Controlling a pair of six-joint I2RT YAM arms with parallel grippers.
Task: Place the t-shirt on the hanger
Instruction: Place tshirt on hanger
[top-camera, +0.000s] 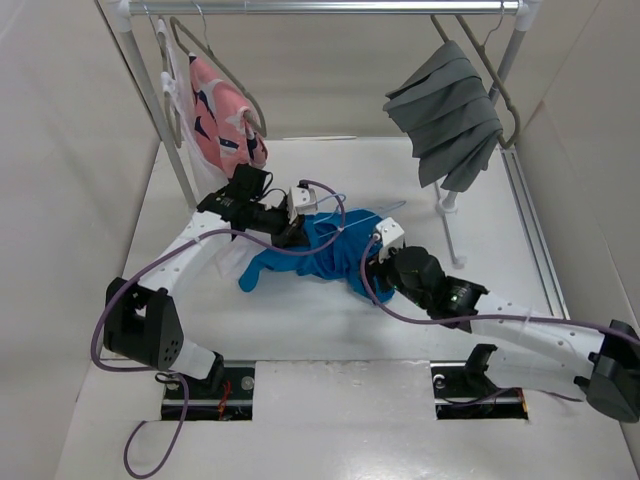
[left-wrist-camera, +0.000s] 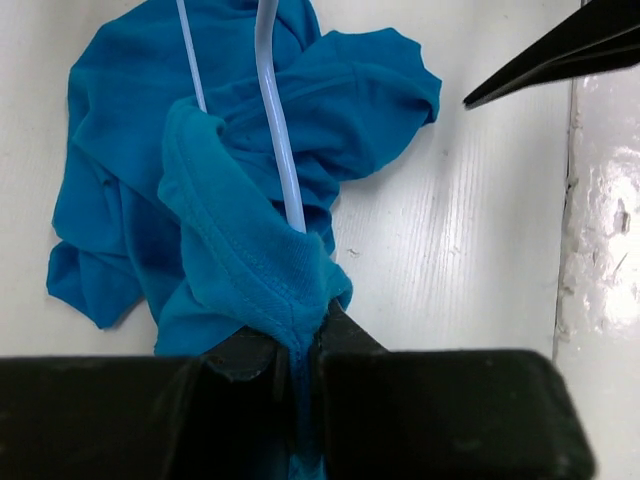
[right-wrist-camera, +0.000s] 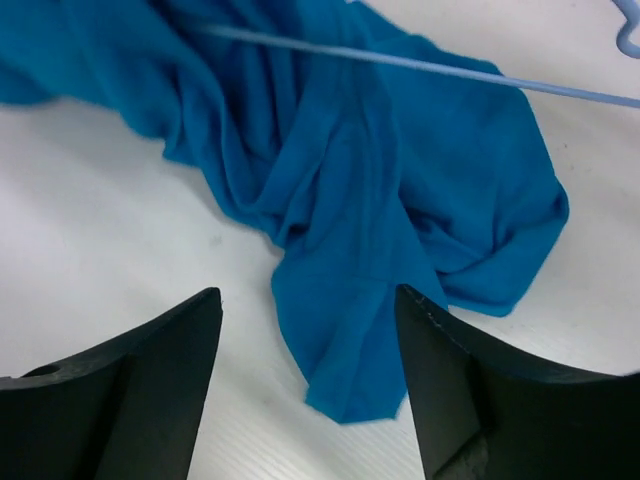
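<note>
The bright blue t-shirt (top-camera: 312, 256) lies crumpled on the white table between my two arms. My left gripper (left-wrist-camera: 300, 340) is shut on a stitched edge of the t-shirt (left-wrist-camera: 240, 250), and the cloth bunches up into the jaws. The thin light-blue wire hanger (left-wrist-camera: 272, 120) runs through the folds just beyond that grip. In the right wrist view the hanger (right-wrist-camera: 420, 65) crosses over the shirt's far part. My right gripper (right-wrist-camera: 308, 295) is open and hangs above a loose corner of the t-shirt (right-wrist-camera: 360, 330), holding nothing.
A clothes rack (top-camera: 320, 8) spans the back of the table. A pink garment with navy marks (top-camera: 225, 115) hangs at its left and a pleated grey garment (top-camera: 445, 115) at its right, each on a thick hanger. A rack foot (top-camera: 447, 205) stands to the right of the shirt.
</note>
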